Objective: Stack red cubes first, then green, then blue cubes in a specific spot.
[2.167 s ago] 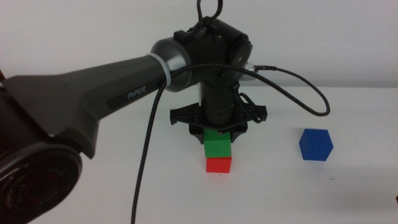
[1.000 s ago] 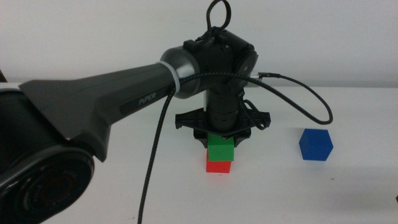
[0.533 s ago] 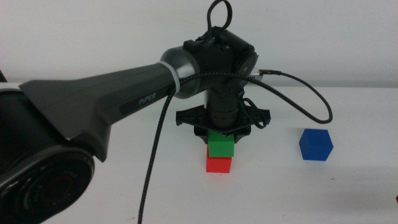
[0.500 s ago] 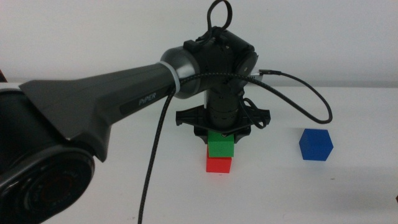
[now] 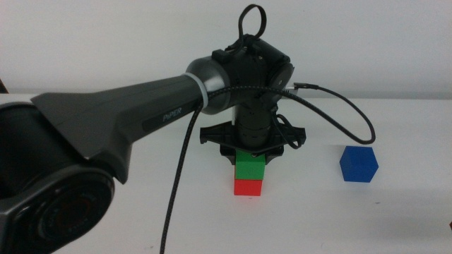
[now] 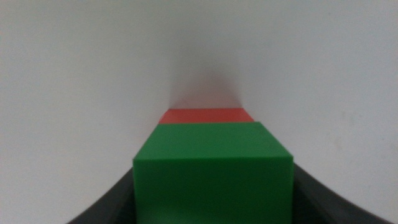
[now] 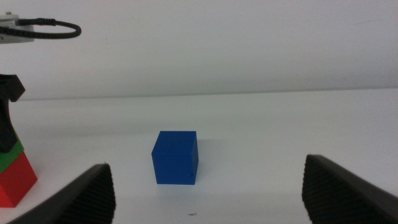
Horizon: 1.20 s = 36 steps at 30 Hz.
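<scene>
The red cube (image 5: 248, 187) sits on the white table, and the green cube (image 5: 251, 167) rests squarely on top of it. My left gripper (image 5: 251, 154) comes straight down from above, its jaws shut on the green cube's sides. In the left wrist view the green cube (image 6: 213, 177) fills the space between the dark jaws, with a strip of the red cube (image 6: 207, 116) showing past it. The blue cube (image 5: 358, 164) stands alone to the right of the stack. My right gripper (image 7: 206, 186) waits raised, open, facing the blue cube (image 7: 175, 157) from a distance.
The left arm's black cable (image 5: 346, 113) loops out to the right above the table, between the stack and the blue cube. Bare white tabletop (image 5: 318, 219) lies in front of the cubes.
The green cube went from sitting offset on the red cube to lying square over it. The left arm shifted slightly right and has held almost still over the stack since.
</scene>
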### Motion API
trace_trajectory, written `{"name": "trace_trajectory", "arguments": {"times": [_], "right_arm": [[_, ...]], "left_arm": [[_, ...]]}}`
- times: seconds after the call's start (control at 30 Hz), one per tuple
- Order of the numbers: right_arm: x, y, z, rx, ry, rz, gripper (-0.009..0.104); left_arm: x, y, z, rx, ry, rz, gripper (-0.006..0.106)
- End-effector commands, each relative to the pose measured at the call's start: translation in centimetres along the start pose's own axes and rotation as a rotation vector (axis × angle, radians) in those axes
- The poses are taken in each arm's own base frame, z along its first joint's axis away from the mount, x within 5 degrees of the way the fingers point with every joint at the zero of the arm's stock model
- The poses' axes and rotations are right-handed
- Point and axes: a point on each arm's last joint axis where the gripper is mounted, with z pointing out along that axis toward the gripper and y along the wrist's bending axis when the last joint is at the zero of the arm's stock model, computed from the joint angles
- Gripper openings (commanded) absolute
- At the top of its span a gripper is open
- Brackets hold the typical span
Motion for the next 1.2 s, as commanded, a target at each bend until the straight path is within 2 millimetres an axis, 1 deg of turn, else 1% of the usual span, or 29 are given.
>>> {"name": "trace_trajectory", "arguments": {"times": [0.0, 0.23, 0.27, 0.3, 0.33, 0.4, 0.57, 0.63, 0.67, 0.7, 0.73, 0.83, 0.9, 0.93, 0.97, 1.0, 1.07, 1.1, 1.17], "right_arm": [[1.2, -0.1, 0.1, 0.01, 0.0, -0.009, 0.08], [1.2, -0.1, 0.1, 0.01, 0.0, -0.009, 0.08], [1.2, -0.1, 0.1, 0.01, 0.0, -0.009, 0.08], [1.2, -0.1, 0.1, 0.01, 0.0, -0.009, 0.08], [1.2, -0.1, 0.1, 0.01, 0.0, -0.009, 0.08], [1.2, -0.1, 0.1, 0.01, 0.0, -0.009, 0.08], [1.2, -0.1, 0.1, 0.01, 0.0, -0.009, 0.08], [1.2, -0.1, 0.1, 0.01, 0.0, -0.009, 0.08], [1.2, -0.1, 0.1, 0.01, 0.0, -0.009, 0.08], [1.2, -0.1, 0.1, 0.01, 0.0, -0.009, 0.08], [1.2, -0.1, 0.1, 0.01, 0.0, -0.009, 0.08], [1.2, -0.1, 0.1, 0.01, 0.0, -0.009, 0.08], [1.2, -0.1, 0.1, 0.01, 0.0, -0.009, 0.08], [1.2, -0.1, 0.1, 0.01, 0.0, -0.009, 0.08], [1.2, -0.1, 0.1, 0.01, 0.0, -0.009, 0.08], [1.2, -0.1, 0.1, 0.01, 0.0, -0.009, 0.08], [1.2, -0.1, 0.1, 0.01, 0.0, -0.009, 0.08], [1.2, -0.1, 0.1, 0.01, 0.0, -0.009, 0.08], [1.2, -0.1, 0.1, 0.01, 0.0, -0.009, 0.08]], "left_arm": [[0.3, -0.3, 1.1, -0.004, 0.031, 0.014, 0.001], [0.4, -0.2, 1.2, -0.012, 0.036, 0.027, 0.001], [0.4, -0.2, 1.2, -0.015, 0.039, 0.027, 0.003], [0.4, -0.2, 1.2, -0.016, 0.04, 0.027, 0.009], [0.4, -0.1, 1.2, -0.021, 0.046, 0.024, 0.038], [0.5, 0.0, 1.1, -0.036, 0.053, 0.026, 0.056], [0.4, 0.2, 0.9, -0.056, 0.036, 0.039, 0.078], [0.3, 0.3, 0.5, -0.051, 0.027, 0.051, 0.086], [0.3, 0.3, -0.2, -0.041, 0.016, 0.07, 0.089], [0.2, 0.5, -1.1, -0.034, 0.002, 0.091, 0.093], [0.2, 0.6, -2.3, -0.023, -0.012, 0.106, 0.094], [0.5, 1.6, -6.8, 0.006, -0.06, 0.164, 0.094], [1.0, 2.7, -10.8, 0.029, -0.105, 0.229, 0.094], [1.2, 3.2, -12.4, 0.044, -0.138, 0.292, 0.094], [1.6, 3.9, -14.7, 0.058, -0.186, 0.404, 0.094], [2.1, 4.7, -16.9, 0.069, -0.239, 0.535, 0.094], [3.7, 6.3, -21.2, 0.139, -0.313, 0.604, 0.094], [4.7, 7.3, -23.0, 0.167, -0.343, 0.602, 0.094], [6.6, 9.5, -25.1, 0.17, -0.387, 0.641, 0.094]]}}
